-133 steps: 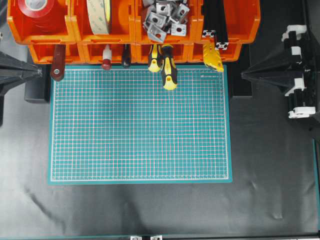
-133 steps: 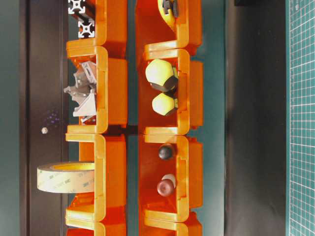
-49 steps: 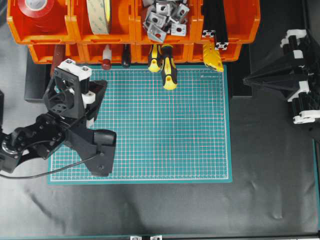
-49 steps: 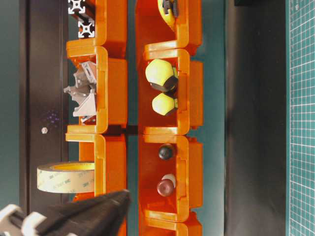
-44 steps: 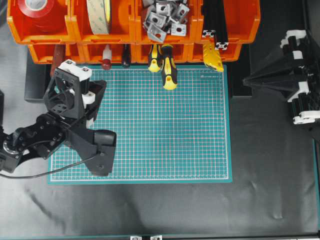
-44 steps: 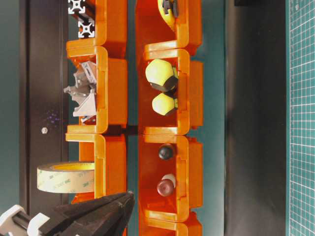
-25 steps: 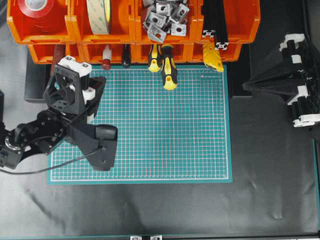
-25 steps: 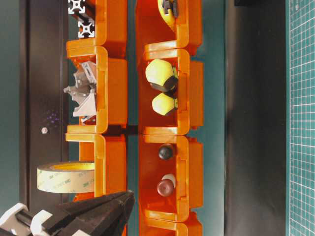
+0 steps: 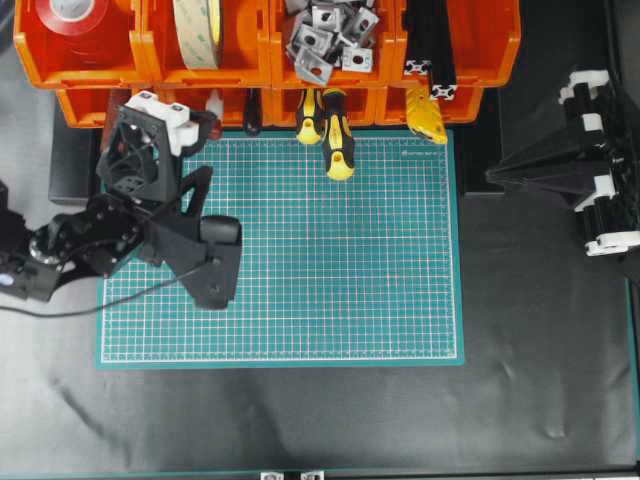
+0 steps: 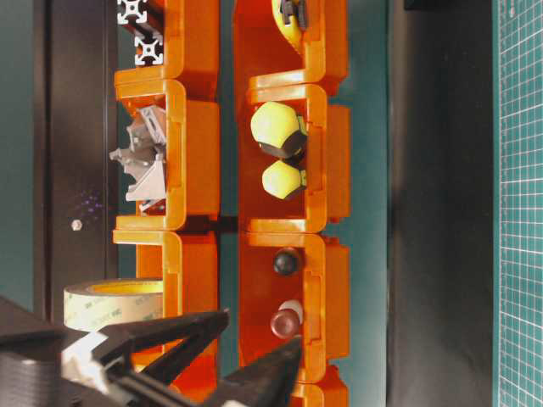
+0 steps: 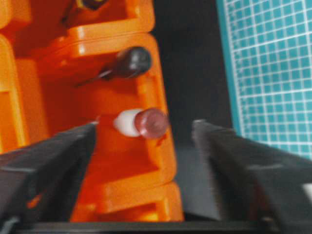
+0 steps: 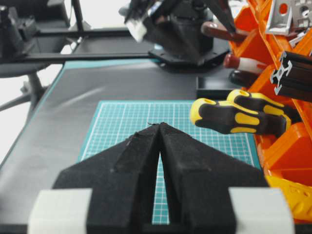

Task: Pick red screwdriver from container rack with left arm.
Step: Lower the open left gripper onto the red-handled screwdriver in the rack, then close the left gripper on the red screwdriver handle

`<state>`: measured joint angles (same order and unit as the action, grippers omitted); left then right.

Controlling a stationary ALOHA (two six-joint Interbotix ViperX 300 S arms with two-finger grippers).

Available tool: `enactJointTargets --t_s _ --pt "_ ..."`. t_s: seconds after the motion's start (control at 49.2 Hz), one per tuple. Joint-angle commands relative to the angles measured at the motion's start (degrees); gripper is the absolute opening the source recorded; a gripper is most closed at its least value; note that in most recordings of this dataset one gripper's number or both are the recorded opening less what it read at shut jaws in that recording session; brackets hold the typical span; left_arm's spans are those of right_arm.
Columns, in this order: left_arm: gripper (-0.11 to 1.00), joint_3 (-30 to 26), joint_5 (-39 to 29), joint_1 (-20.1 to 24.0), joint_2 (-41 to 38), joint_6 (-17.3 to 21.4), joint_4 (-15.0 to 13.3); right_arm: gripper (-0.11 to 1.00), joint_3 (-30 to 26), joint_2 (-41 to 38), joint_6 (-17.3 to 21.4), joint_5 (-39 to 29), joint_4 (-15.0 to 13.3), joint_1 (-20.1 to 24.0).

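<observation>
**At the rack's lower tier, left jaws wide around the screwdriver's end**

Far left on the mat point(image 9: 300, 250), my left gripper point(image 10: 254, 348) sits at the front of the rack point(image 9: 270, 50), jaws spread wide and holding nothing. From my left wrist camera the red screwdriver point(image 11: 141, 122) lies between my two fingers point(image 11: 48, 165) without touching either; I see only its dark red cap and white band poking out of a lower bin, and the shaft is lost inside the orange plastic. That view is blurred, so I cannot tell how far in front of the cap my tips are. From overhead, my own wrist covers part of the screwdriver; its white band and dark red end show beside the gripper. A black-handled tool point(image 11: 129, 61) sits in the same bin, just beside it, its tip also hidden.

My right gripper point(image 12: 160, 127) hangs well apart at the right of the table, jaws pressed together, empty. Two yellow screwdrivers point(image 9: 330, 130) jut from the next bin onto the mat, their shafts out of sight.
</observation>
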<state>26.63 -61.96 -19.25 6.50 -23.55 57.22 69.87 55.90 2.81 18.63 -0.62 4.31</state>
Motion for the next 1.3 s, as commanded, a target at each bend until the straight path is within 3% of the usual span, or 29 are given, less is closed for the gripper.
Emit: enactJointTargets --t_s 0.0,0.366,0.875,1.017,1.282 --pt "0.89 0.35 1.93 1.14 0.88 -0.53 0.18 0.0 -0.7 -0.09 -0.09 0.0 -0.09 0.18" --pt "0.9 1.05 5.27 5.1 0.7 -0.79 0.18 0.0 -0.44 -0.09 -0.09 0.0 -0.09 0.18" --pt "0.87 1.41 5.27 5.45 0.53 -0.88 0.18 0.0 -0.09 -0.09 -0.09 0.09 -0.09 0.18" --pt "0.75 1.41 5.19 5.1 0.53 -0.88 0.18 0.0 -0.09 0.0 0.09 0.09 -0.09 0.09" --pt "0.39 1.49 5.27 4.66 0.44 -0.26 0.18 0.0 -0.09 0.18 -0.09 0.26 -0.09 0.18"
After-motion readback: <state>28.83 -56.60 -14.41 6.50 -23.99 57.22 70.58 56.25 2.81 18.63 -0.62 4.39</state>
